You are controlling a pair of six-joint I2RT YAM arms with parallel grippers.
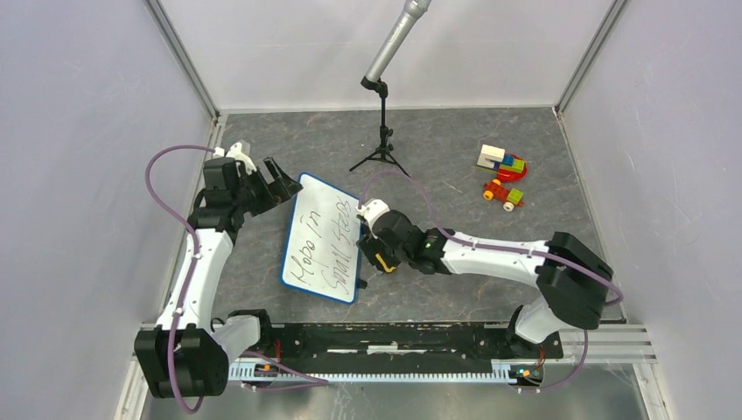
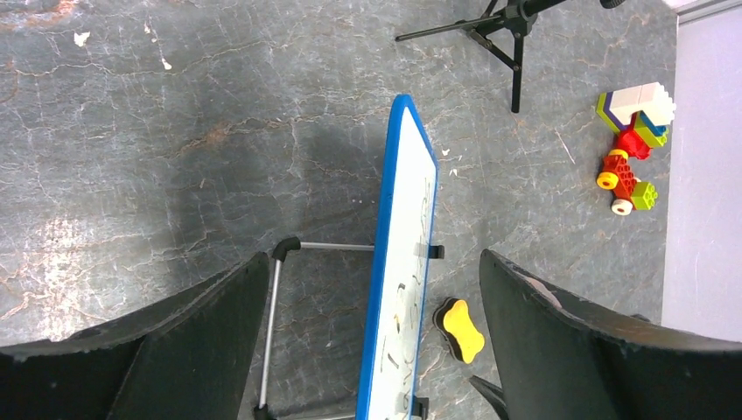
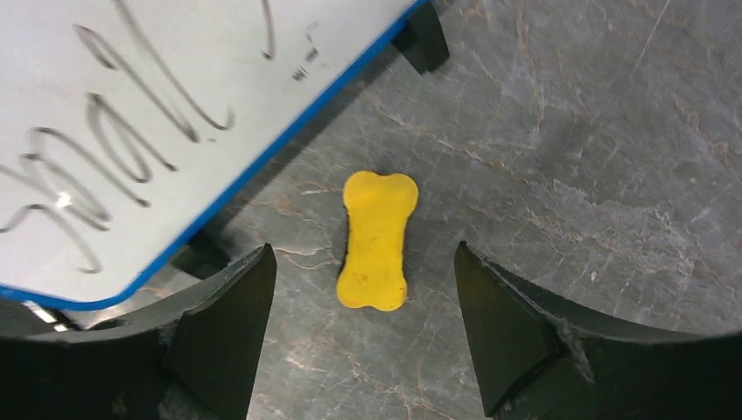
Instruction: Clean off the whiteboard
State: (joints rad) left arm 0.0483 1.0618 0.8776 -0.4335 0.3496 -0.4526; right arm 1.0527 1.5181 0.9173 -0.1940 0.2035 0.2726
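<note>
Whiteboard (image 1: pixel 322 238) is propped on its stand (image 2: pixel 273 332) mid-table, writing not yet erased. Right gripper (image 3: pixel 360 255) is open over the eraser (image 3: pixel 376 241), nothing gripped. Left gripper (image 2: pixel 374 258) is open near the board's far corner. Risk: the board's blue rim could be caught on closing and the board knocked over. Free room is seen to the right.

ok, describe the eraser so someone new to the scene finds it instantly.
Start at the blue-rimmed whiteboard mid-table. Just off its written side, under the open right pincer, lies the eraser. It is the only yellow, bone-shaped thing; the toy blocks are multicoloured and far off.
</note>
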